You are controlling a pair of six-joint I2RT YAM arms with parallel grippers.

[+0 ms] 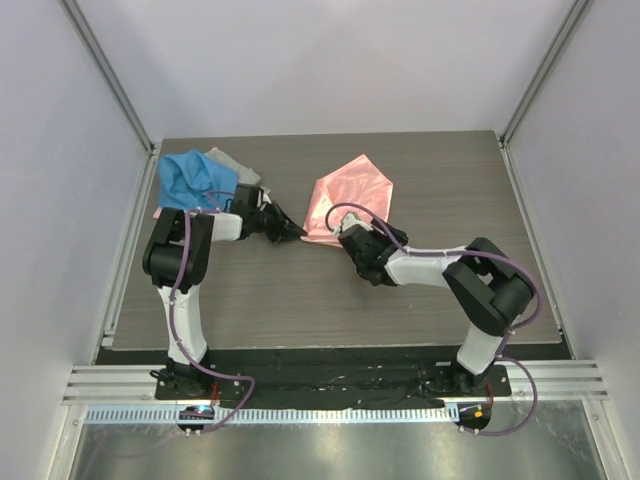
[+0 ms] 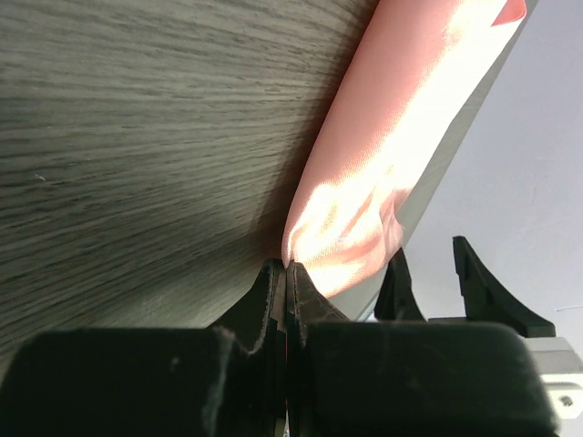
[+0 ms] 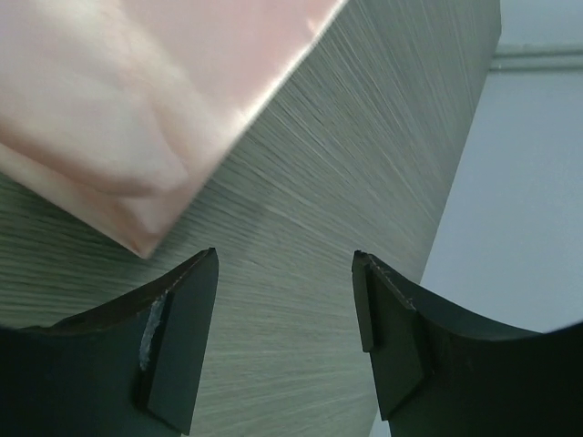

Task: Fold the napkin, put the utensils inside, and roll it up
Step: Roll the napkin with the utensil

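We find the left gripper [image 2: 285, 268] clamped on the napkin [image 1: 350, 195] at its lower-left corner, and the right gripper [image 3: 285, 259] spread over bare table [image 1: 300, 300] below its edge.

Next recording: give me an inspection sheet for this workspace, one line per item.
Surface: dark wood-grain table, flat.
Job's things: napkin lies on the table's far half and looks partly folded; utensils, nothing seen.
Clutter: blue cloth bunched at the far left, with a grey cloth just behind it.
Grippers: left gripper shut, apparently pinching the napkin's near-left corner; right gripper open, low over the table just short of another napkin corner.
Cables: purple cables looped along both arms.
Surroundings: white walls on three sides, metal rail at the near edge.
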